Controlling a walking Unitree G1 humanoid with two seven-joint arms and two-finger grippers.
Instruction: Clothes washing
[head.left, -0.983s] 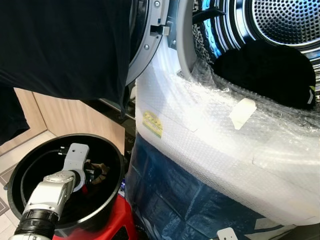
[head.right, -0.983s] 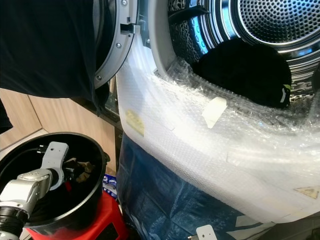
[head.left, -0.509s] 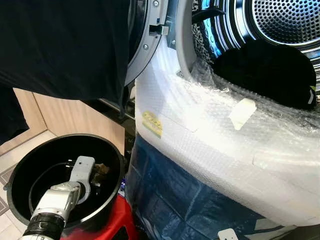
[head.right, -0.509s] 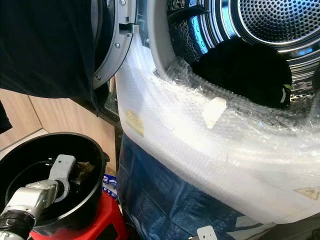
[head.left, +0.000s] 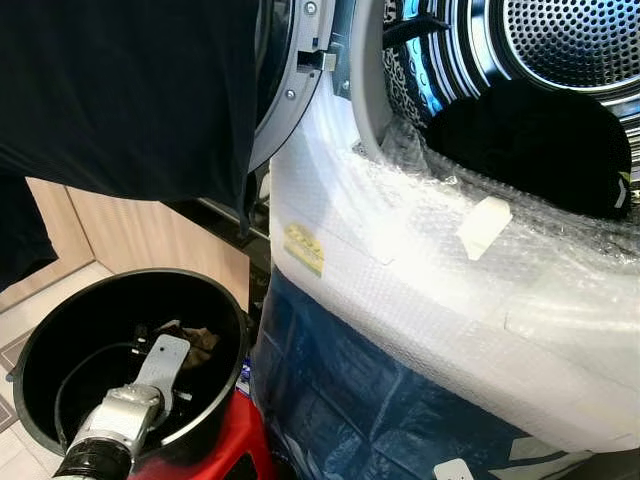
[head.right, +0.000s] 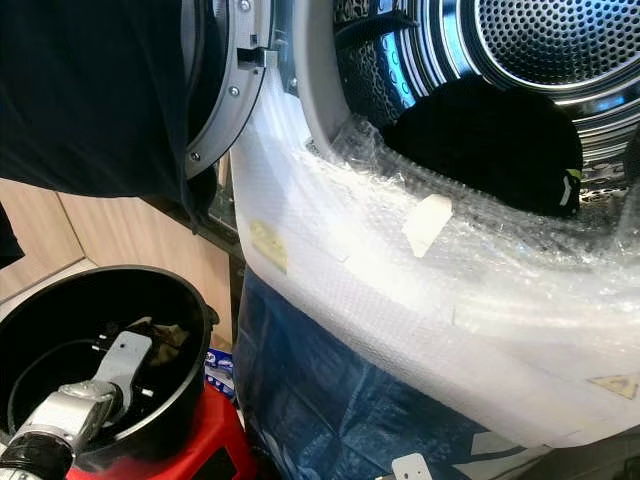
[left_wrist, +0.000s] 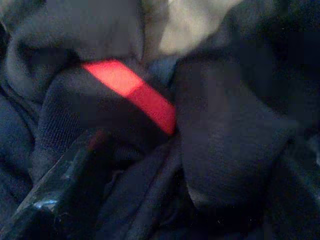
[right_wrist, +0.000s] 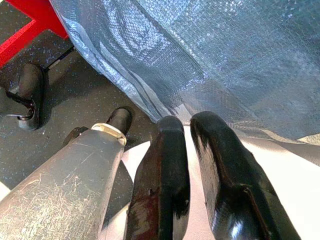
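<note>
A laundry corner with pale wood cabinet fronts and tiled floor, seen from above: at far left a dark garment (head.left: 120, 90) hangs across the open washer door (head.left: 290, 90); below it a black bucket (head.left: 60, 320) sits on a red stool (head.left: 235, 450). The left arm reaches down into the bucket, its left gripper (left_wrist: 90, 165) buried among the clothes (head.left: 195, 340) at the bottom. The wrist view looks onto dark folds with a red band (left_wrist: 132, 92) and a pale patch, one black finger edging under the cloth; whether the fingers are spread or closed on fabric I cannot tell. To the right stands the washing machine (head.left: 420, 270), its front swathed in bubble wrap over blue sheeting, and in the drum (head.left: 570, 40) lies a black garment (head.left: 530, 140) already loaded. The right gripper (right_wrist: 190, 150) hangs idle low by the blue sheeting, fingers nearly together and holding nothing. The step in hand looks like picking the next item from the bucket: best to sink the fingers around a thick fold, close firmly, then lift straight up clear of the rim before swinging toward the drum. The bucket's depth hides how much clothing remains.
</note>
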